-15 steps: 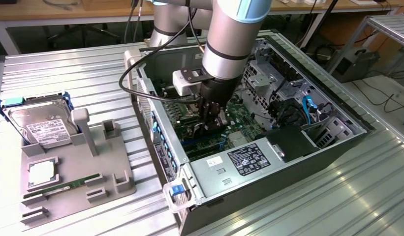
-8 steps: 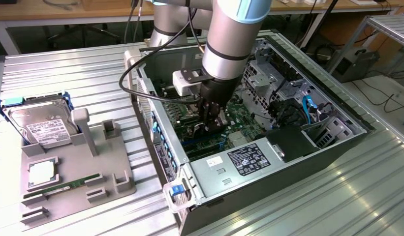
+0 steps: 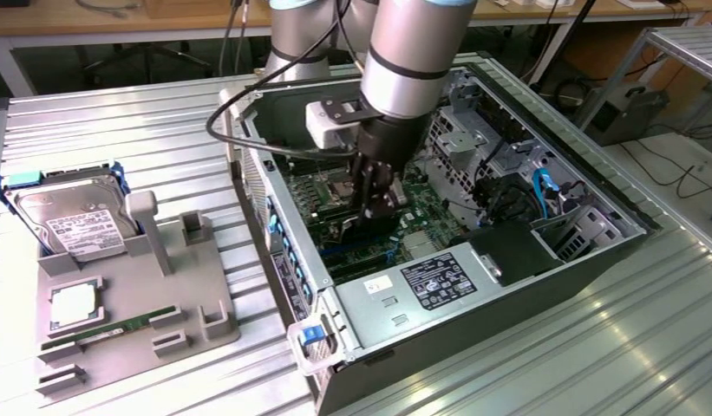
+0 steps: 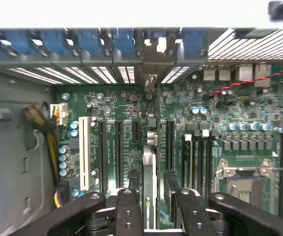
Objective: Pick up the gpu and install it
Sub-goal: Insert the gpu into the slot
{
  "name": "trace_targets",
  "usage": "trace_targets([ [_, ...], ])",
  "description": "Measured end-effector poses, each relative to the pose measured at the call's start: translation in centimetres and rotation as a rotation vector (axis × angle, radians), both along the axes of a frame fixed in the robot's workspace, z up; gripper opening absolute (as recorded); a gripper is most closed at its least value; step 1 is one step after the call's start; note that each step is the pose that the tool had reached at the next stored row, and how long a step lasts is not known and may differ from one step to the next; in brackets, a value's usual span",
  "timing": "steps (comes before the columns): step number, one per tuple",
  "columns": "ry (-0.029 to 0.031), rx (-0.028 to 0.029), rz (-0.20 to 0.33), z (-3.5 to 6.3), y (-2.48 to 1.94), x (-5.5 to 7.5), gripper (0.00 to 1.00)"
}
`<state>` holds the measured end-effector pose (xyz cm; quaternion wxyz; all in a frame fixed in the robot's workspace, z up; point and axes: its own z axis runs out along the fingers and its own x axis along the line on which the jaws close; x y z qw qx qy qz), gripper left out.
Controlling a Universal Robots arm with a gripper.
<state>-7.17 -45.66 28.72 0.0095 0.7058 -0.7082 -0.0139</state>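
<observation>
The gpu (image 4: 150, 169) stands on edge in a slot of the green motherboard (image 4: 127, 105), seen as a thin strip. Its silvery bracket (image 4: 151, 81) meets the case's rear slot openings. My gripper (image 4: 156, 196) straddles the card from above, with the black fingers (image 4: 127, 206) standing off to either side of it, open. In the exterior view the gripper (image 3: 376, 206) reaches down into the open computer case (image 3: 275, 217), low over the motherboard (image 3: 431, 217).
A grey fixture tray (image 3: 205, 325) at the exterior view's left holds a hard drive with blue rails (image 3: 72, 221), a processor (image 3: 75, 305) and a green memory stick (image 3: 107, 331). The power supply (image 3: 431, 279) and drive cage (image 3: 558, 230) crowd the case. Yellow cables (image 4: 45, 132) run beside the slots.
</observation>
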Motion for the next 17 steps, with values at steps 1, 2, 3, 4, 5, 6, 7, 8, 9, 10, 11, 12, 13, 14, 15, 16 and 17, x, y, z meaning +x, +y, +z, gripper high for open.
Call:
trace_targets([
  [1,0.0001,-0.0004,0.0,0.44,0.01,-0.1,0.34],
  [2,-0.0001,-0.0014,0.001,0.81,0.04,-0.3,0.32],
  [3,-0.0011,-0.0024,0.001,0.88,0.11,-0.4,0.25],
  [4,-0.0036,-0.0031,0.001,0.87,0.15,-0.6,0.19],
  [5,-0.0091,-0.0033,0.001,0.85,0.18,-0.7,0.19],
  [6,-0.0132,-0.0034,0.001,0.77,0.25,-0.9,0.13],
  [7,-0.0151,-0.0034,0.001,0.67,0.33,-1.0,0.11],
  [8,-0.0163,-0.0034,0.001,0.51,0.44,-1.1,0.11],
  [9,-0.0167,-0.0035,0.001,0.24,0.6,-1.2,0.11],
  [10,-0.0168,-0.0036,0.001,-0.01,0.75,-1.2,0.11],
  [11,-0.0168,-0.0036,0.001,-0.24,0.87,-1.3,0.11],
  [12,-0.0169,-0.0033,0.001,-0.6,0.99,-1.3,0.11],
  [13,-0.0169,-0.0034,0.001,-0.77,1.01,-1.3,0.11],
  [14,-0.0169,-0.0037,0.001,-0.98,1.02,-1.3,0.11],
  [15,-0.0167,-0.0043,0.001,-1.11,1.02,-1.3,0.11],
  [16,-0.0162,-0.0054,0.001,-1.29,1.01,-1.3,0.11],
  [17,-0.0168,-0.0049,0.001,-1.61,1.02,-1.3,0.11],
])
